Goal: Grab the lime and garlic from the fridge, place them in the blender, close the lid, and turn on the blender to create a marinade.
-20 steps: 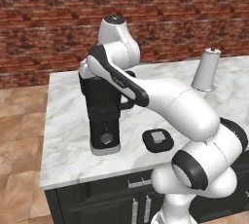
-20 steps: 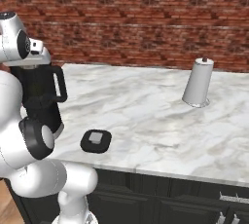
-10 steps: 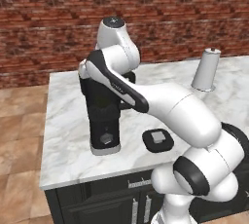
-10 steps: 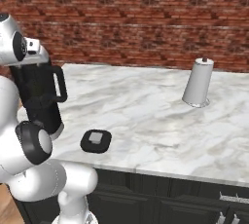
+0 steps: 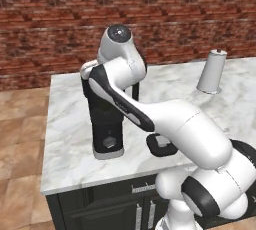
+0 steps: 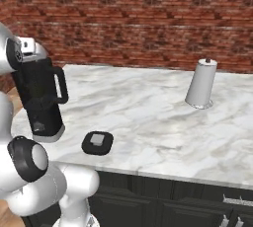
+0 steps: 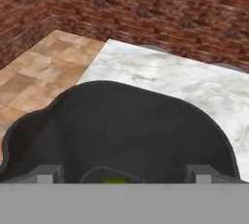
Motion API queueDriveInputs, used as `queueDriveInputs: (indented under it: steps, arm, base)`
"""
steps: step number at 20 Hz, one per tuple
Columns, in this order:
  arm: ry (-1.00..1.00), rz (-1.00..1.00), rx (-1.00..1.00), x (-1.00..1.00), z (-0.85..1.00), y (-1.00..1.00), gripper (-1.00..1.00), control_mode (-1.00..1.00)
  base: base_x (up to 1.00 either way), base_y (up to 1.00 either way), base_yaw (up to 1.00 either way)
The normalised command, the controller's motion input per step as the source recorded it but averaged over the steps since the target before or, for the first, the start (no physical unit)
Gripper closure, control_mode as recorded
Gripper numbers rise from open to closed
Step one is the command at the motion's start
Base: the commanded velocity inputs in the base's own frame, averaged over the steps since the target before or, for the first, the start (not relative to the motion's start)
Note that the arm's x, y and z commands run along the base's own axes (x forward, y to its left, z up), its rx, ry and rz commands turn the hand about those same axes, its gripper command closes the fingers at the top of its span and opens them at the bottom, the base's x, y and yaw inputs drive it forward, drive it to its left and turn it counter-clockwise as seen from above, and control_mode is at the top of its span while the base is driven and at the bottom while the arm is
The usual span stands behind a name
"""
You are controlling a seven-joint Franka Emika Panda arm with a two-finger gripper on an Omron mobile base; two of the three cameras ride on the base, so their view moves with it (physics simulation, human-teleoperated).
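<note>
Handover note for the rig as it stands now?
Tool: above the open blender jug, looking straight into it; open.
Lime: a yellow-green sliver shows low in the hand view, at the jug's bottom; not held.
Lid: off, flat on the counter to the blender's right in the right base view.
Garlic: cannot be made out.
Left: confirm lime and garlic are in, fit lid, turn the knob.
</note>
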Motion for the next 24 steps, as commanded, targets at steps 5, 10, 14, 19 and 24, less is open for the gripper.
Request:
queueDriveInputs:
  steps: [5,10,14,19,24]
  arm:
    - [-0.22,0.00,0.00,-0.48,0.65,-0.09,-1.00,-1.00]
    - [-0.03,0.00,0.09,-0.66,0.28,-0.71,-1.00,-1.00]
    - [0.01,-0.01,0.17,-0.76,-0.05,-1.00,-1.00,-1.00]
    - [0.04,-0.03,0.19,-0.52,-0.16,-0.97,-1.00,-1.00]
    - [0.03,-0.01,0.11,-0.10,-0.21,-0.59,-1.00,-1.00]
  base:
    - [0.00,0.00,0.00]
    - [0.00,0.00,0.00]
    - [0.00,0.00,0.00]
    - [0.00,0.00,0.00]
    - [0.00,0.00,0.00]
